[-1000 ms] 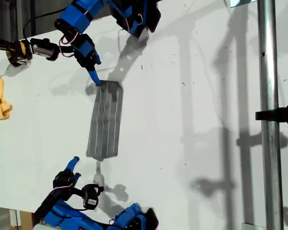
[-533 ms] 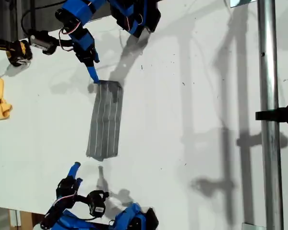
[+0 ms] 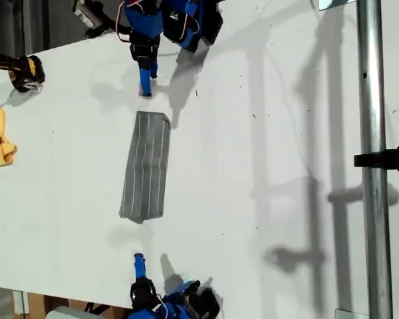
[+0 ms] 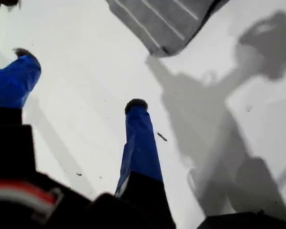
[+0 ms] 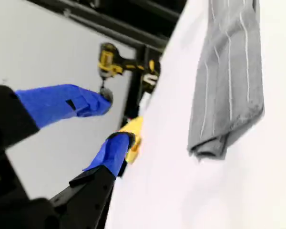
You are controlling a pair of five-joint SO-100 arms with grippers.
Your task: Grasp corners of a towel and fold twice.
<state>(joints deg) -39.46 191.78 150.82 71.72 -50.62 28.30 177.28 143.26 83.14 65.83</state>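
Ext. view: the towel [image 3: 146,167] lies folded into a narrow strip at centre-left of the frame on the table [image 3: 266,133], w/ my first gripper [image 3: 145,86] above it and my second gripper [image 3: 139,259] below, both clear of it. First wrist: jaws apart, nothing between them, towel end at frame top. Second wrist: jaws spread and empty, towel upper right.

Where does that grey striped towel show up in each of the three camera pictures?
Exterior view: the towel lies folded into a narrow strip on the white table, between the two arms.
First wrist view: one end of it shows beyond my first claw.
Second wrist view: it lies beyond my second claw.
Shared landmark: its white stripes.
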